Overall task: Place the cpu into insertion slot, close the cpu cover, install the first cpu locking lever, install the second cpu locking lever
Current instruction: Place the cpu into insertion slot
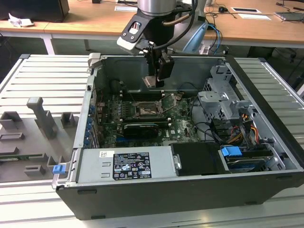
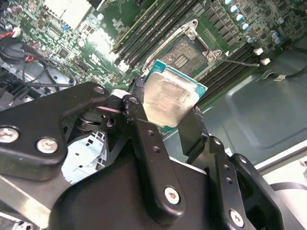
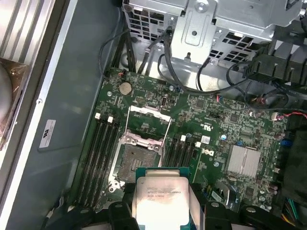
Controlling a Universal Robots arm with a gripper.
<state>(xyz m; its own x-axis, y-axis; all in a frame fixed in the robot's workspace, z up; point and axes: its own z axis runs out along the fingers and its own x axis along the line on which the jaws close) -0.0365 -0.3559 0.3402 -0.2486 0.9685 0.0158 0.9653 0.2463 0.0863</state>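
Observation:
My gripper [image 1: 154, 80] hangs inside the open computer case, shut on the cpu [image 1: 151, 81], a small square chip with a pale metal top. In both wrist views the cpu [image 2: 170, 100] [image 3: 160, 199] sits clamped between the two black fingers [image 2: 192, 132], held above the motherboard. The insertion slot [image 3: 136, 154] [image 2: 184, 50] [image 1: 146, 110] lies bare below and a little ahead of the chip. In the first wrist view the cpu cover [image 3: 149, 122] stands swung open at the slot's far edge.
Long black memory slots [image 3: 98, 148] flank the socket on both sides. A metal drive cage [image 1: 223, 95] with cables fills the exterior view's right, and a power supply [image 1: 126, 164] lies at the front. Grey fixtures [image 1: 42, 118] stand on the table at the exterior view's left.

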